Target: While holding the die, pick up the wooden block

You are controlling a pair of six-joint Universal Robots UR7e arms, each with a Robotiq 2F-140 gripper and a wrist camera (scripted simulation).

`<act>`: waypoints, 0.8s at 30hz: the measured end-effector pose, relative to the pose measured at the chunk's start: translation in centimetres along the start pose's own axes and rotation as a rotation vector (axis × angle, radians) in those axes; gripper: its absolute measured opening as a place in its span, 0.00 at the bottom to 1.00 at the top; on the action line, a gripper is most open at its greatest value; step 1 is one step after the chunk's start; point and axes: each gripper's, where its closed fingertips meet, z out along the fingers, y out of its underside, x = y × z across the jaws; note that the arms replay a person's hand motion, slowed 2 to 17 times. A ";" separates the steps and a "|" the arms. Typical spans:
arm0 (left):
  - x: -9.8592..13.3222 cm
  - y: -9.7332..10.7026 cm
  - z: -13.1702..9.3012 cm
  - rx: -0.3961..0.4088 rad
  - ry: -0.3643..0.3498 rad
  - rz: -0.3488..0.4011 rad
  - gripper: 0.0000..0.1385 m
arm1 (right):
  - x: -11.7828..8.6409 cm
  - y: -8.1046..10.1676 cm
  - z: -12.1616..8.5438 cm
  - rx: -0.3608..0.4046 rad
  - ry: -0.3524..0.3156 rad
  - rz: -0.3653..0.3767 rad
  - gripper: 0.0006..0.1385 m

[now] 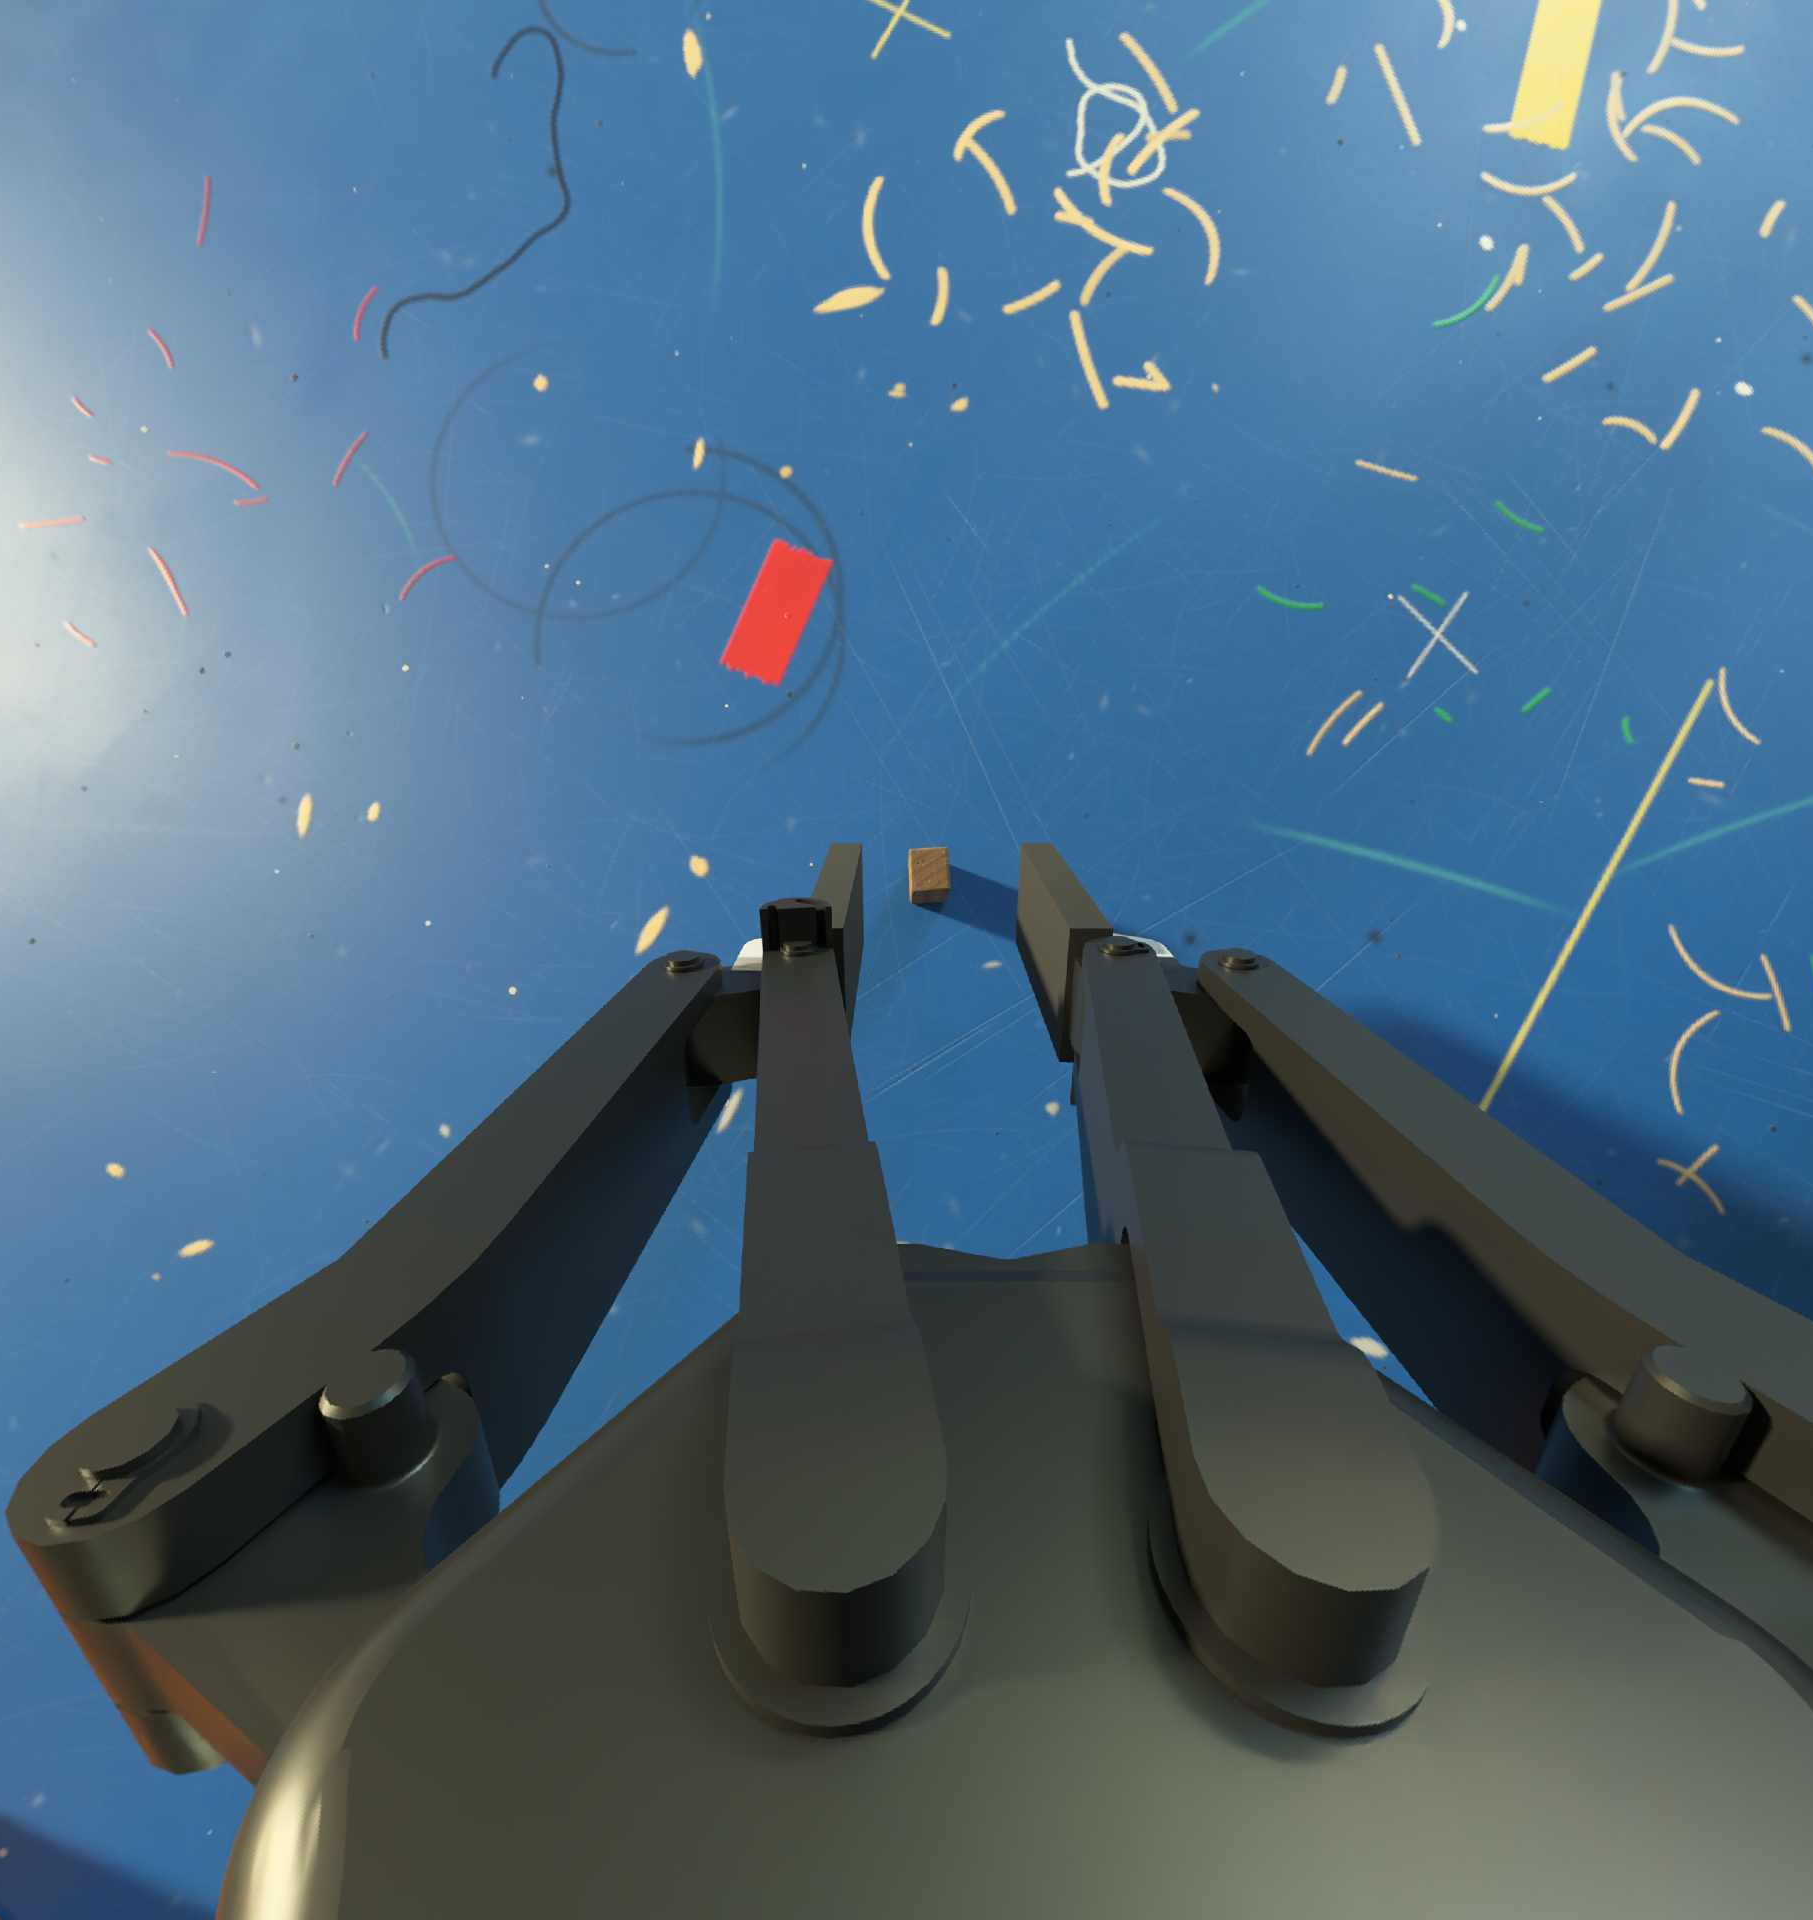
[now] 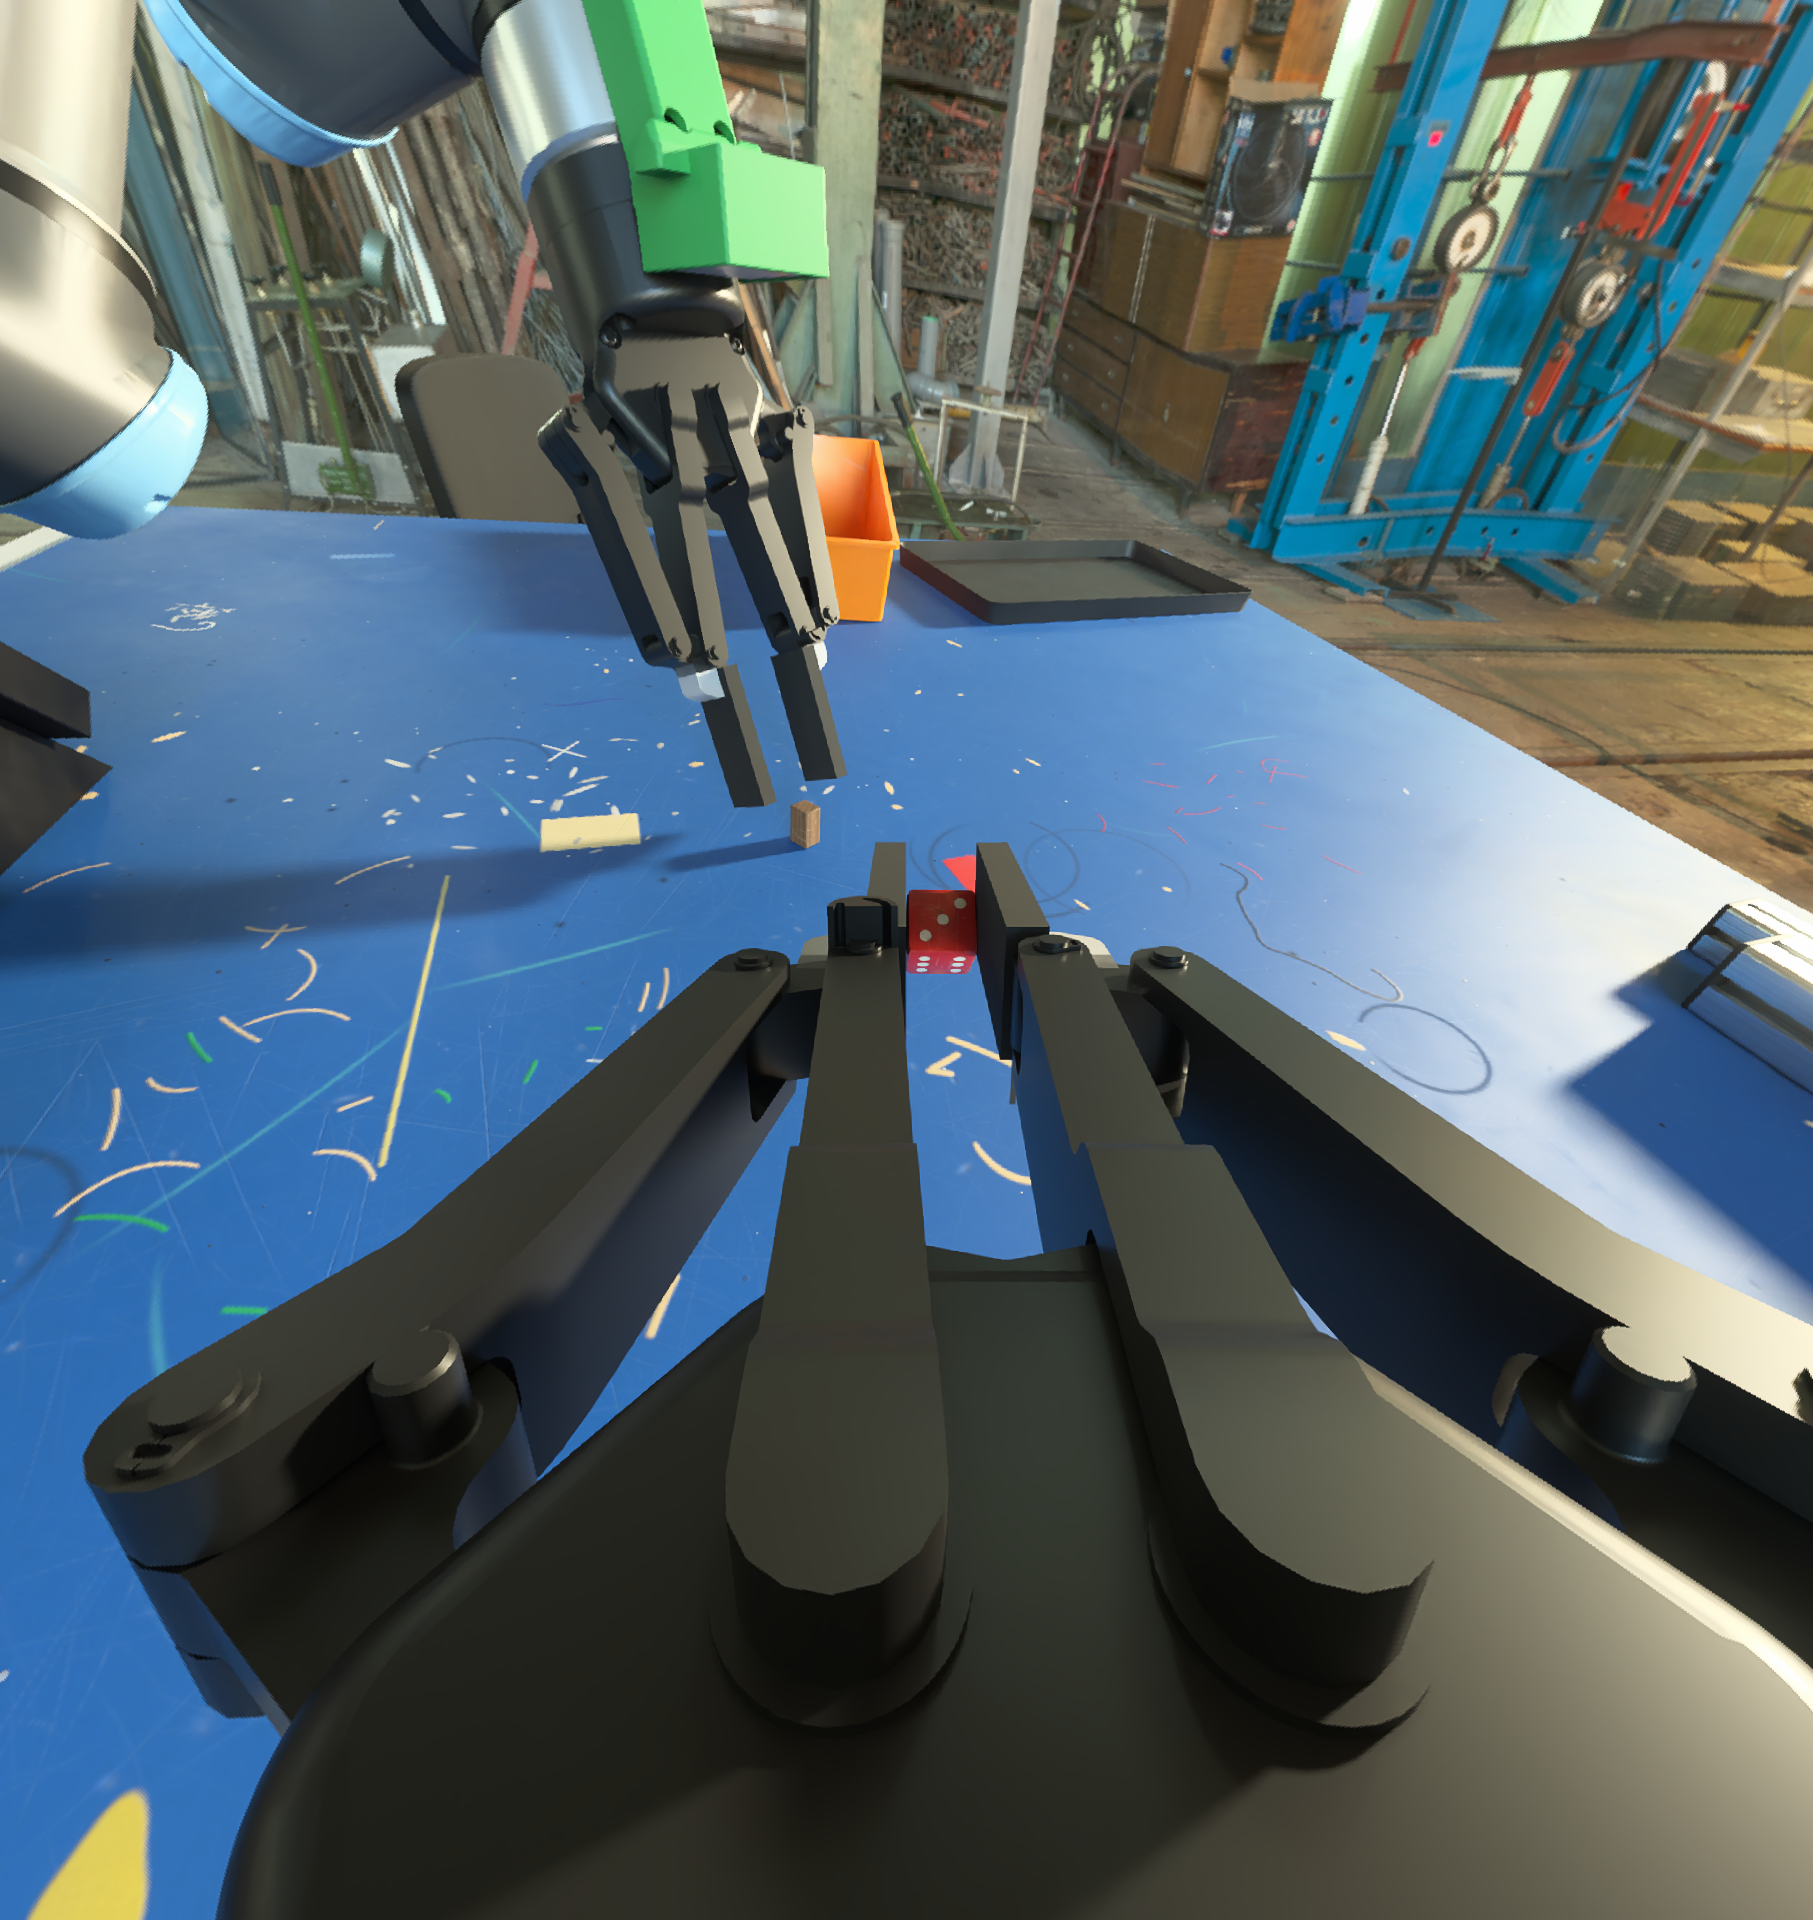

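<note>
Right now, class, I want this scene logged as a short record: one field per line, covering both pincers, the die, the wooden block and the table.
left pincer: open, above the table, fingers either side of the block, not touching it
right pincer: shut on the die
die: red with white pips, held clear of the table
wooden block: small, brown, resting on the table
table: blue, scuffed, marked with coloured streaks
task state: die held, block not yet gripped
</note>
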 end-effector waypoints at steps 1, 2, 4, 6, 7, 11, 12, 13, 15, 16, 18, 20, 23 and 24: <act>0.0 0.0 0.2 -0.004 0.001 -0.005 0.29 | 0.0 0.0 0.0 0.000 0.001 0.000 0.13; 0.0 0.1 0.4 -0.007 0.001 -0.008 0.29 | 0.0 0.0 -0.1 0.001 0.002 0.000 0.13; -0.1 0.1 0.7 -0.010 -0.003 -0.015 0.27 | 0.1 -0.1 -0.1 0.003 0.003 0.000 0.13; -0.1 0.0 1.0 -0.009 -0.003 -0.023 0.24 | 0.1 -0.1 -0.1 0.004 0.004 0.001 0.13; -0.1 0.0 1.2 -0.007 0.000 -0.027 0.22 | 0.1 -0.1 -0.1 0.005 0.004 0.001 0.13; 0.0 -0.4 1.6 0.014 0.011 -0.045 0.14 | 0.1 -0.1 -0.1 0.004 0.003 0.000 0.13; -0.1 -0.4 1.7 0.020 0.010 -0.052 0.12 | 0.0 -0.1 -0.1 0.004 0.003 -0.001 0.13; -0.2 -0.5 1.7 0.026 0.008 -0.059 0.10 | 0.0 -0.1 -0.1 0.004 0.002 -0.001 0.13; -0.3 -0.6 1.8 0.037 0.009 -0.075 0.07 | 0.0 -0.1 0.0 0.003 0.001 -0.002 0.13; -0.3 -0.7 1.8 0.042 0.011 -0.081 0.07 | -0.1 -0.1 0.0 0.003 0.001 -0.003 0.13; -0.5 -0.9 1.8 0.052 0.009 -0.090 0.07 | -0.1 -0.1 0.1 0.003 0.000 -0.004 0.13; -0.6 -1.2 1.7 0.070 0.006 -0.093 0.07 | -0.1 -0.1 0.1 0.003 0.001 -0.005 0.13; -0.5 -2.1 1.4 0.110 0.016 -0.099 0.07 | -0.1 -0.2 0.2 0.004 0.003 -0.005 0.13; -0.4 -2.3 1.3 0.121 0.019 -0.103 0.07 | -0.1 -0.2 0.2 0.004 0.004 -0.005 0.13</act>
